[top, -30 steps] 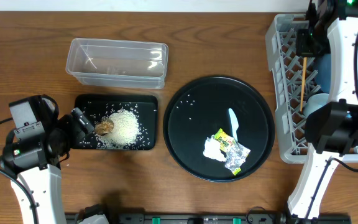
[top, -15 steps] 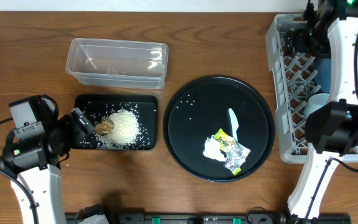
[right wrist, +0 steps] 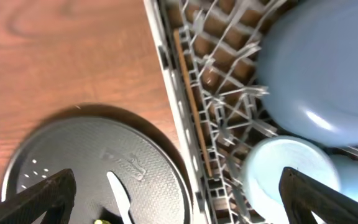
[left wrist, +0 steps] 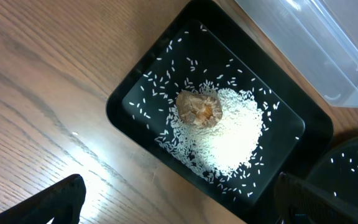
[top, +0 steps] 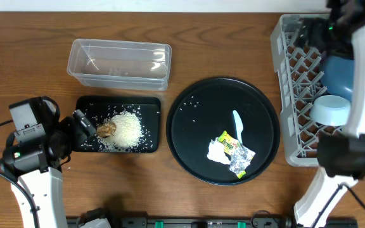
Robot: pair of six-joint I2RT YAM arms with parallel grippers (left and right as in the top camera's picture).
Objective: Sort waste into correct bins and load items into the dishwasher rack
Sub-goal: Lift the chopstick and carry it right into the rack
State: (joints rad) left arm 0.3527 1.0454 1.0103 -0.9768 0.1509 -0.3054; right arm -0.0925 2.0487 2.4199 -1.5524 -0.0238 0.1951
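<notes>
Loose white rice with a brown lump lies in the shallow black tray. My left gripper hovers open at that tray's left end, with nothing between its jaws. The clear tub stands behind. The white knife, yellow-green wrapper, foil and tissue lie on the round tray. My right gripper hangs open and empty over the left side of the dishwasher rack. The wooden stick lies inside it, by the dark-blue plate and pale-blue bowl.
The rack's grey left wall stands between the round tray and the dishes. Stray rice grains dot the round tray's left part. Bare wooden table lies between the tub and the rack.
My right gripper has opened and let go of the wooden stick, which now lies in the rack. The right arm has risen and shifted right. The left arm has not moved.
</notes>
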